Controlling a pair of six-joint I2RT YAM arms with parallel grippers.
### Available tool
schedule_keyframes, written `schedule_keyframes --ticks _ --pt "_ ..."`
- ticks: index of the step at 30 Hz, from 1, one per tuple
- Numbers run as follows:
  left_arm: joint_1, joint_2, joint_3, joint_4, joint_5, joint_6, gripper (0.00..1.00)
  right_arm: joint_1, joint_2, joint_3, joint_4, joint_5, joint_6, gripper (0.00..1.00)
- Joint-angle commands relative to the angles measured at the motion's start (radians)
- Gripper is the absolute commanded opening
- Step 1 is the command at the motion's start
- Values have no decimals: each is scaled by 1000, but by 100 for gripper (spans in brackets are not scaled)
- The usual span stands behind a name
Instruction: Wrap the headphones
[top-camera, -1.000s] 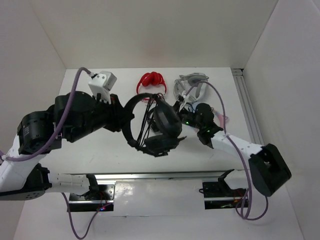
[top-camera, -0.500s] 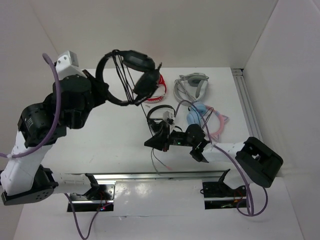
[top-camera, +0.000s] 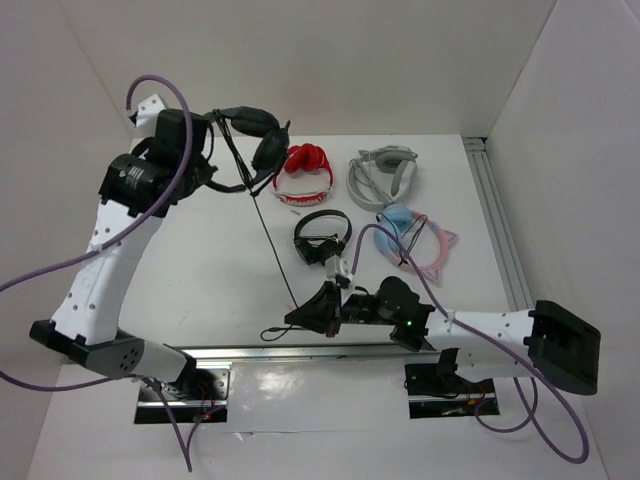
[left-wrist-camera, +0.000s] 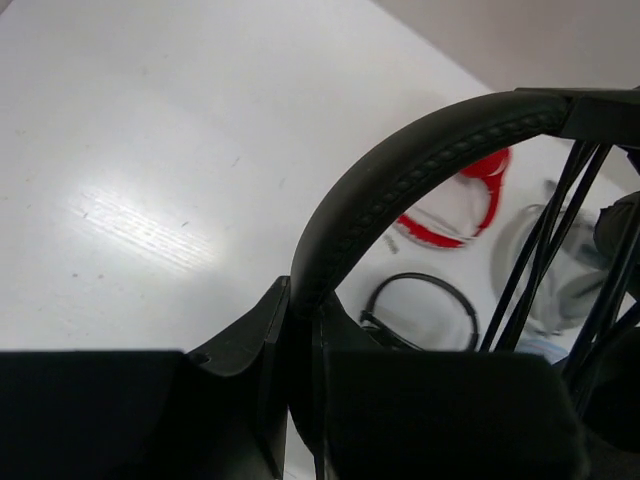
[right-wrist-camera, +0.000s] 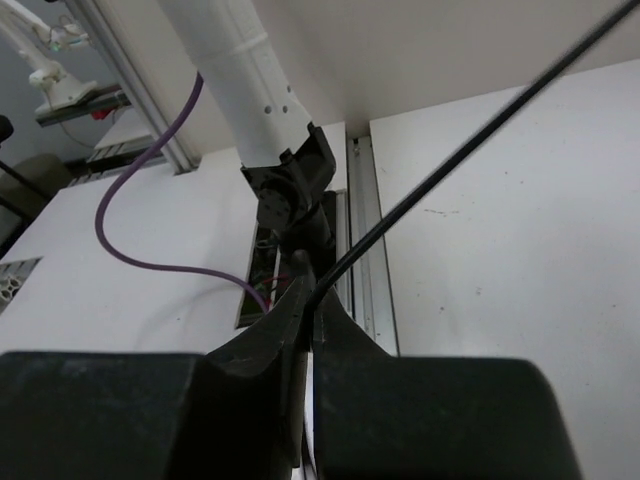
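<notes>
Headphones (top-camera: 262, 145) held aloft at upper left, cable (top-camera: 268, 235) drawn taut to lower centre
The left gripper (top-camera: 205, 150) is clamped on the stitched, padded band (left-wrist-camera: 420, 165); the thin, smooth black cable runs straight to the right gripper (top-camera: 297, 318), pinched shut on it near its free end. The likely hazard: a hard pull could slip the slick cord free, or strain it where it enters the headphones

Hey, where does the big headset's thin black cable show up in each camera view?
Top view: the cable runs diagonally from the raised headset down to the right tool.
Left wrist: thin strands at the right edge.
Right wrist: a diagonal from top right to the pinch at centre.
Shared landmark: red headphones, in top and left wrist views only.
</notes>
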Motion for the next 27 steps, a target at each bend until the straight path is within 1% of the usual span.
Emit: schedule_keyframes --ticks 1,2,3,4,5,6,7,8,9,10,11,12,13,15,16,17,20,21,22,24,25,26,27 --pt "39 27 -37 145 -58 -35 0 69 -92 8 -166 47 -65 0" --pt "39 36 -69 145 -103 -35 0 110 -120 28 -230 115 -114 0" --pt "27 45 -83 124 -120 -35 0 130 -144 51 -290 151 -141 0" --pt "26 45 -100 115 -138 -35 0 147 -198 97 -393 189 -166 0" --pt "-1 69 -112 95 -181 -63 0 159 -219 122 -438 240 -213 0" --pt "-10 79 -125 70 -191 -63 0 169 -238 149 -484 259 -238 0" --pt "-10 90 -125 34 -191 -63 0 169 -250 219 -586 277 -261 0" --pt "-27 100 -125 8 -191 -63 0 169 -250 260 -640 297 -287 0" --pt "-47 119 -125 -8 -191 -63 0 169 -250 302 -695 344 -347 0" --pt "-58 128 -125 -8 -175 -26 0 169 -235 397 -805 372 -373 0" --pt "-70 139 -125 -64 -175 -26 0 169 -223 445 -855 392 -399 0" --pt "-87 148 -125 -65 -175 -26 0 169 -211 491 -901 432 -427 0" --pt "-120 160 -146 -80 -175 10 0 169 -189 577 -977 455 -471 0" --pt "-156 160 -180 -94 -149 41 0 169 -175 648 -1033 510 -516 0" --pt "-196 160 -220 -106 -129 57 0 169 -175 677 -1055 582 -562 0" --pt "-220 160 -243 -106 -129 66 0 169 -166 721 -1079 622 -582 0" --pt "-315 145 -323 -97 -79 90 0 169 -166 775 -1105 728 -654 0" --pt "-341 124 -338 -86 -60 106 0 169 -166 801 -1124 739 -666 0" --pt "-392 123 -365 -77 -31 117 0 169 -166 801 -1124 787 -694 0" --pt "-446 90 -379 -77 -22 127 0 169 -166 838 -1156 809 -715 0" --pt "-496 90 -380 -77 -22 127 0 169 -157 838 -1165 853 -734 0" --pt "-518 74 -380 -91 -22 127 0 169 -157 850 -1193 874 -734 0" --pt "-535 55 -380 -102 -22 127 0 169 -157 860 -1193 932 -747 0"
